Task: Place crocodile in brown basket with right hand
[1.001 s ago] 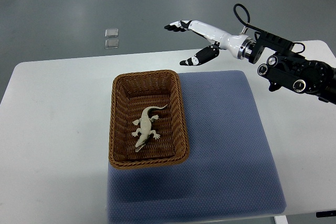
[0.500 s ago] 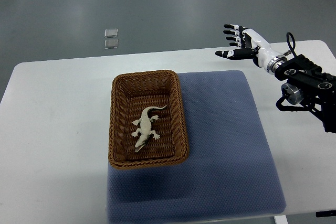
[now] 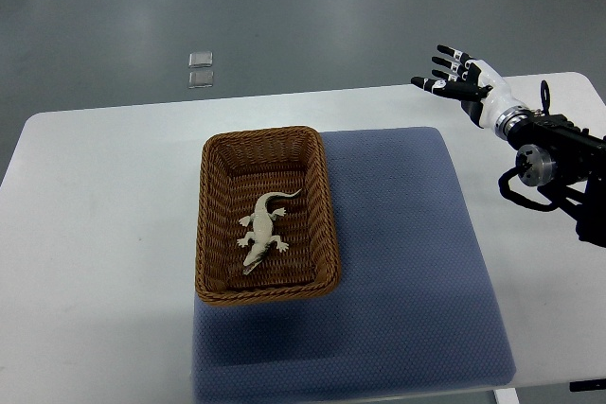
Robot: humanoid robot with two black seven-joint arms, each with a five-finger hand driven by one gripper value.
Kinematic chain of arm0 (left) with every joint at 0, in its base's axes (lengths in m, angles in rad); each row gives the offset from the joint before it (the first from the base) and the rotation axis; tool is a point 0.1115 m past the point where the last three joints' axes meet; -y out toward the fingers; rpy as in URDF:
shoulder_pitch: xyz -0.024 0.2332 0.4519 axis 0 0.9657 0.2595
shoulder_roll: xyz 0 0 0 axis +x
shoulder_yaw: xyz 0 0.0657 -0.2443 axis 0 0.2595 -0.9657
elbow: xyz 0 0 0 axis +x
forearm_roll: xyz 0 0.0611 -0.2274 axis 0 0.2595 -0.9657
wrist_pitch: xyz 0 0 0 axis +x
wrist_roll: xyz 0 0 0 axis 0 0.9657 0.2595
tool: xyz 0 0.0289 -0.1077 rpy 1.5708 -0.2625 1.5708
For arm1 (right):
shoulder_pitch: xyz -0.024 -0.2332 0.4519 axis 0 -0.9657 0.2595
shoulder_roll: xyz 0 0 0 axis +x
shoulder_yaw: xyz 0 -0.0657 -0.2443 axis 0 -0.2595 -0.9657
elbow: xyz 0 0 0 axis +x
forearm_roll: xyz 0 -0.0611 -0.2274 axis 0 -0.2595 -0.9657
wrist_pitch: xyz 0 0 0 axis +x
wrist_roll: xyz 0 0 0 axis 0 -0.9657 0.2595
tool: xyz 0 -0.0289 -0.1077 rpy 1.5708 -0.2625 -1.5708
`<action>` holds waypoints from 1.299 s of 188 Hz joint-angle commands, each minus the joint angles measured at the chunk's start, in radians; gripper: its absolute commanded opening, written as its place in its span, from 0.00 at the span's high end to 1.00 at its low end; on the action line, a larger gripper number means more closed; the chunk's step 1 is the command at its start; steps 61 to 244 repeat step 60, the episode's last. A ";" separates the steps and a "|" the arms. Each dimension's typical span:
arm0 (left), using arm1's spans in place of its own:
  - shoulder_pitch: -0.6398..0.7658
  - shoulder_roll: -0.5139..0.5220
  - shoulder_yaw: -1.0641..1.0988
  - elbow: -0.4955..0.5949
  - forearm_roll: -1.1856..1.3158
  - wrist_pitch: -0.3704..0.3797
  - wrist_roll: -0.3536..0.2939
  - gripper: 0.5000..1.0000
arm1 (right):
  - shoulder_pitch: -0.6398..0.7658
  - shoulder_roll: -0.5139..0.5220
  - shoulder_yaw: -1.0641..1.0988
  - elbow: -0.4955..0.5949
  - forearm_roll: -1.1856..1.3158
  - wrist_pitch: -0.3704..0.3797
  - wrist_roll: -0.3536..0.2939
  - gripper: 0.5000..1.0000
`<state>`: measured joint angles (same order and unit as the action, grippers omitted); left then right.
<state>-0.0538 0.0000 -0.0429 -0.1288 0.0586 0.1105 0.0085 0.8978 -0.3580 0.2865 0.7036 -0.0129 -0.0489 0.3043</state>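
Crocodile [image 3: 264, 230] in brown basket [image 3: 203, 224], centre; right hand [image 3: 464, 82] upper right, spread, empty; risk: arm clipping tabletop [image 3: 104, 196].

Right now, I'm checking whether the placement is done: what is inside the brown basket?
Only the crocodile, lying flat on the floor of the brown basket. The weave beneath its body is covered.

The crocodile [image 3: 263, 231], a pale grey-white toy, is lying belly down and sprawled flat on the floor of the brown basket [image 3: 265, 133], all four legs splayed. Its snout is pointing toward the basket's near end, and its tail is curling toward the far right corner. The basket, rectangular and woven, is sitting upright over the left edge of a blue-grey mat [image 3: 407, 253].
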 commanded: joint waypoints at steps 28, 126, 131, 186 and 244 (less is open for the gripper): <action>-0.008 0.000 0.000 0.000 0.001 0.000 -0.001 0.00 | -0.066 0.016 0.148 -0.001 0.001 -0.006 0.006 0.15; -0.012 0.000 -0.002 0.000 0.001 0.000 -0.001 0.00 | -0.092 0.022 0.163 0.002 -0.010 -0.005 0.015 0.15; -0.012 0.000 -0.002 0.000 0.001 0.000 -0.001 0.00 | -0.092 0.022 0.163 0.002 -0.010 -0.005 0.015 0.15; -0.012 0.000 -0.002 0.000 0.001 0.000 -0.001 0.00 | -0.092 0.022 0.163 0.002 -0.010 -0.005 0.015 0.15; -0.012 0.000 -0.002 0.000 0.001 0.000 -0.001 0.00 | -0.092 0.022 0.163 0.002 -0.010 -0.005 0.015 0.15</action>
